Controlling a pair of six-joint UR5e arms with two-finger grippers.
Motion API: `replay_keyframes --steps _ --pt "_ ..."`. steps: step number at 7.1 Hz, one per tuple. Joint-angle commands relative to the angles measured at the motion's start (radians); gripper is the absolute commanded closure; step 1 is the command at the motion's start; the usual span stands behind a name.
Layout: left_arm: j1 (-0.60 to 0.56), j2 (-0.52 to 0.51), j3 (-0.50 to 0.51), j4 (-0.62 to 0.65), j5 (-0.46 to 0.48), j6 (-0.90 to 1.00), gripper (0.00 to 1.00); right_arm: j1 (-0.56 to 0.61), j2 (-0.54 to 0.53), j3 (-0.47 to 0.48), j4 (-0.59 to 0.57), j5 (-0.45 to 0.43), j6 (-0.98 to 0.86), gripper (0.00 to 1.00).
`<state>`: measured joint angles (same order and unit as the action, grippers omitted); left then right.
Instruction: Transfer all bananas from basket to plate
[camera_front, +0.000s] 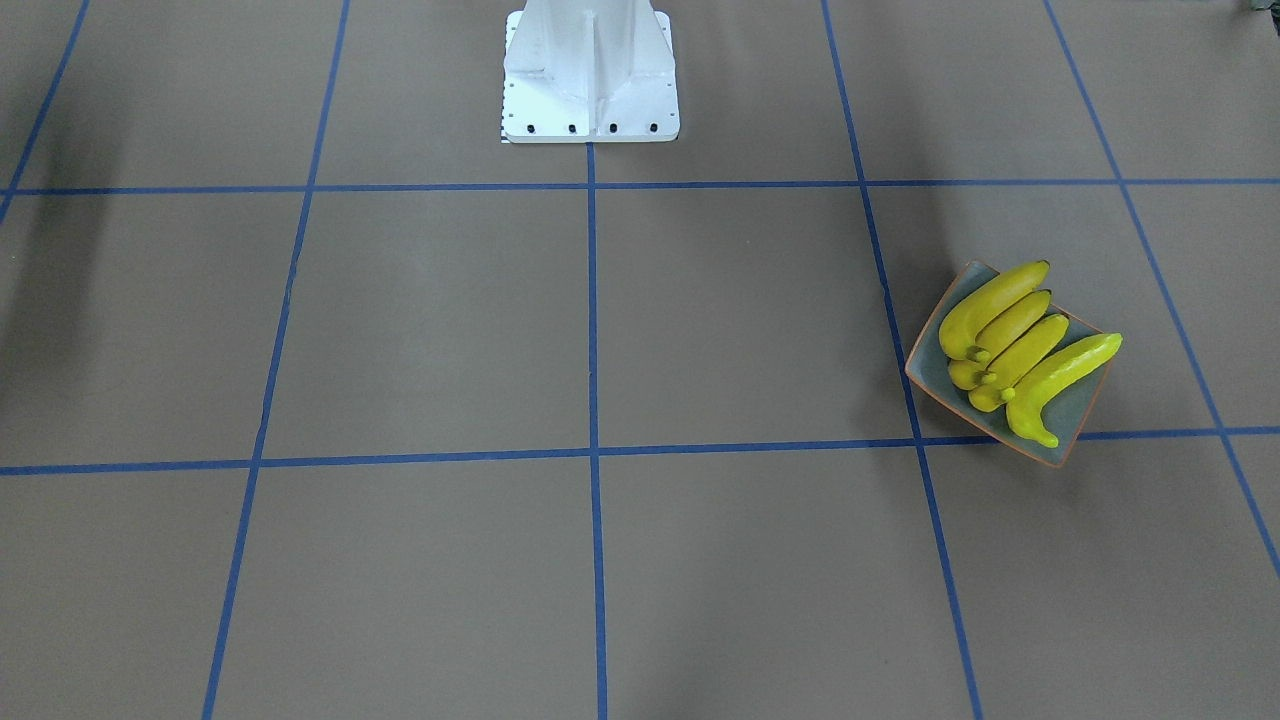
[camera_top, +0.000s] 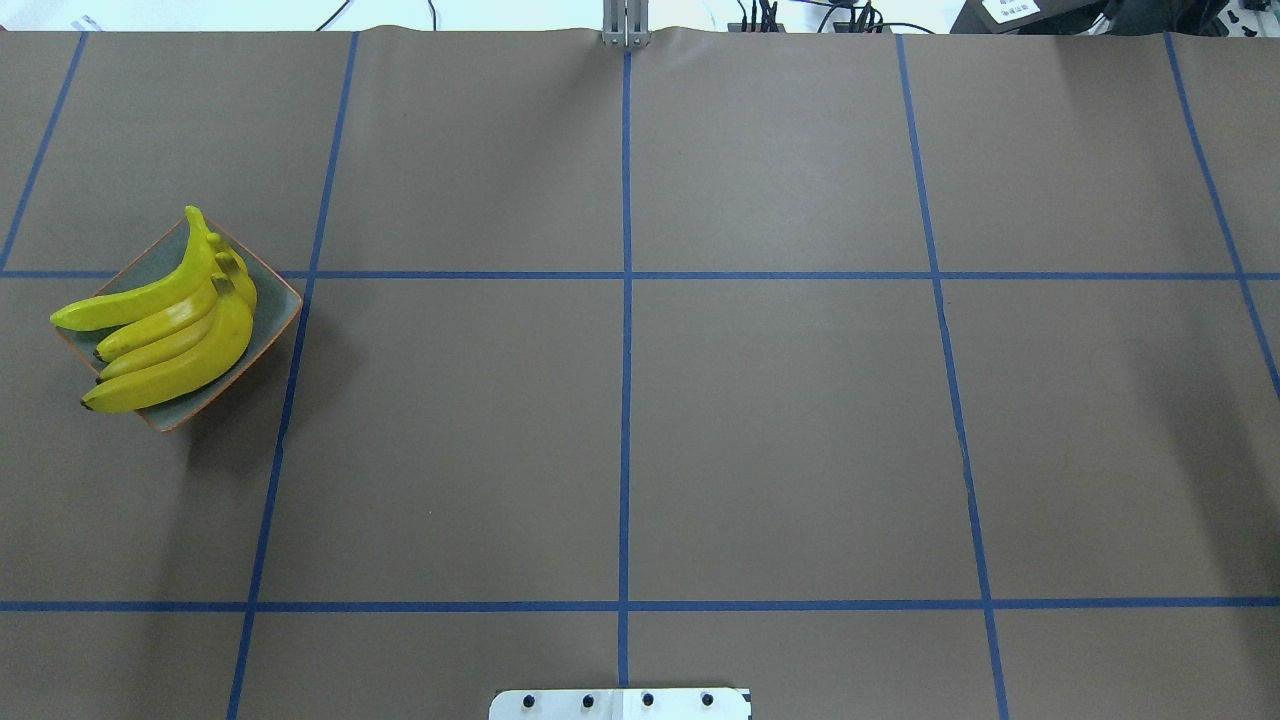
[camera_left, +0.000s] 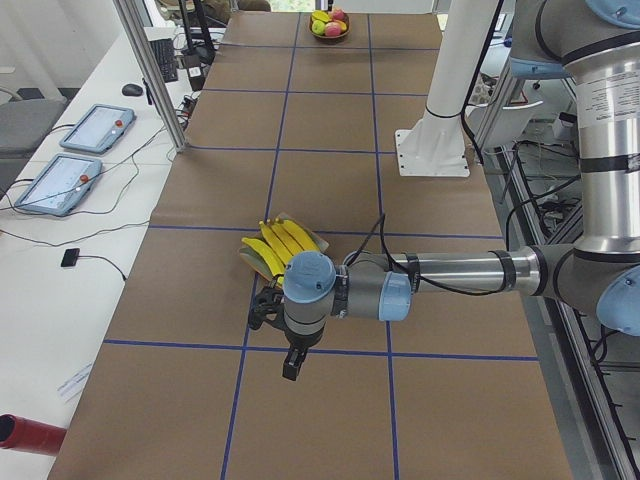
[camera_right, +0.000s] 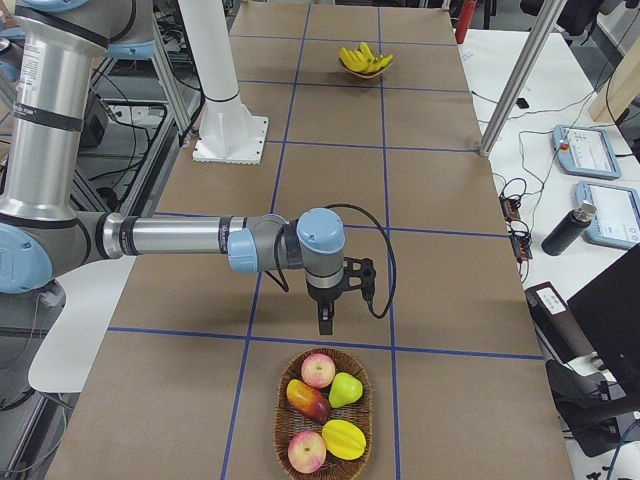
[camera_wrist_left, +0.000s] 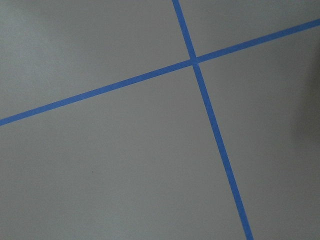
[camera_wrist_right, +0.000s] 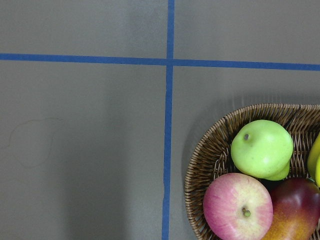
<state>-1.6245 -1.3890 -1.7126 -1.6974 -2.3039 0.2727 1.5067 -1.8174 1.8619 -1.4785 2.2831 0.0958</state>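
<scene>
You see a brown table (camera_top: 800, 420) gridded with blue tape (camera_top: 625, 400). A green pear (camera_wrist_right: 262, 148) sits just beside a pink apple (camera_wrist_right: 238, 207) and a red mango (camera_wrist_right: 295, 210). Two tablets (camera_left: 95, 127) lie on your white side bench (camera_left: 40, 300).

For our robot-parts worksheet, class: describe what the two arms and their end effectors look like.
Both the left arm and right arm have silver metal tubes, grey joints with light-blue caps, and a black cable looping at the wrist. The left end effector and right end effector are black.
</scene>
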Motion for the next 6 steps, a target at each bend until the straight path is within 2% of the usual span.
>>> replay_keyframes --steps 1,6 --pt "0.000 0.005 -0.008 -0.001 0.000 -0.001 0.00 0.000 -0.002 -0.001 -0.006 -0.002 -0.010 0.00" --pt "-0.003 0.087 -0.041 -0.001 0.003 0.002 0.00 -0.002 0.007 -0.009 0.000 -0.002 0.015 0.00"
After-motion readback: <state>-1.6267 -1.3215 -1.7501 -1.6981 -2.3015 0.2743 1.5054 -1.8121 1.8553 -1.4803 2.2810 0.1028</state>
